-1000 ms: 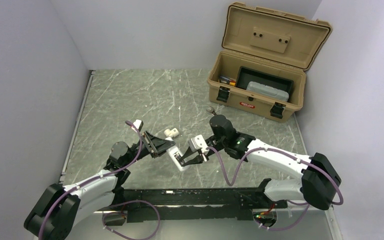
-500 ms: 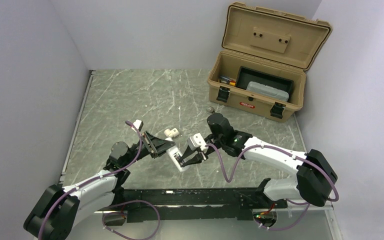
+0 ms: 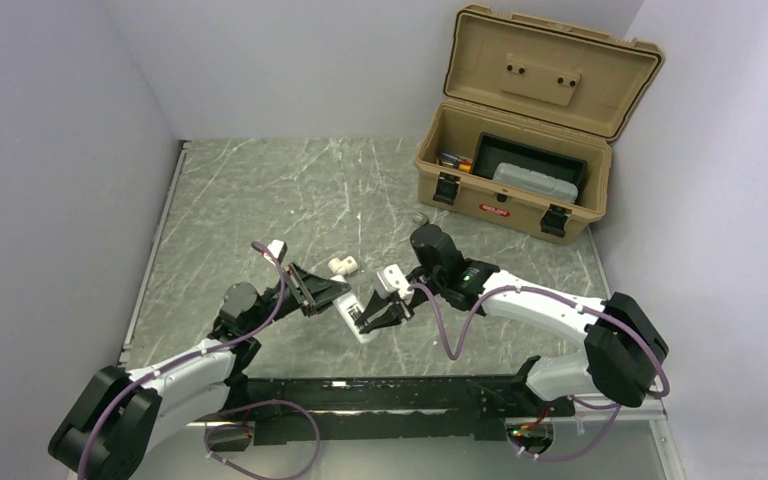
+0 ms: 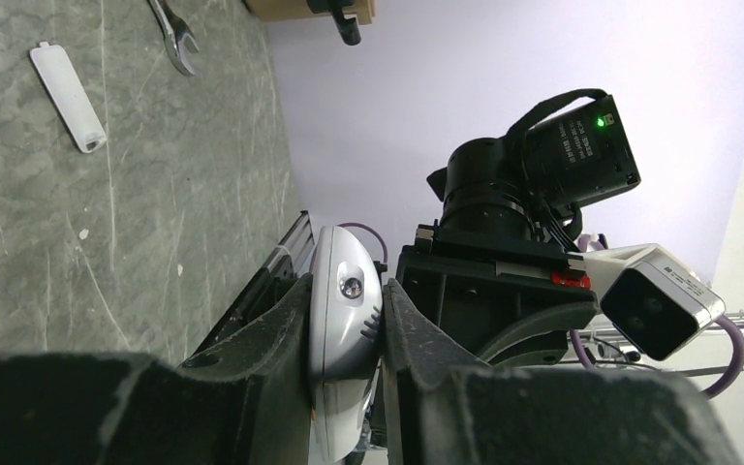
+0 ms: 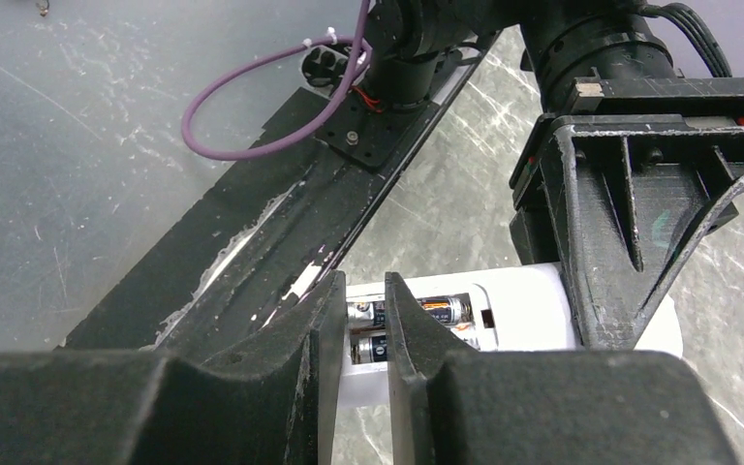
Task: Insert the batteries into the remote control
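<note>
The white remote control (image 3: 353, 320) is held well above the table at mid-front. My left gripper (image 3: 341, 298) is shut on one end of it; the left wrist view shows that rounded end (image 4: 344, 310) squeezed between the fingers (image 4: 281, 339). The open battery bay faces my right gripper (image 3: 366, 322). In the right wrist view, two dark batteries (image 5: 443, 310) lie side by side in the bay of the remote (image 5: 533, 310). My right gripper (image 5: 364, 291) hovers right over their end, jaws nearly together with a narrow gap and nothing between them.
A white battery cover (image 4: 66, 82) and a silver wrench (image 4: 176, 34) lie on the table farther back. A white pipe fitting (image 3: 342, 265) lies behind the remote. An open tan toolbox (image 3: 520, 150) stands at the back right. A black rail (image 3: 400, 395) runs along the near edge.
My right arm has shifted slightly left, bringing its fingers a little closer over the remote. The left arm and the remote have stayed put.
</note>
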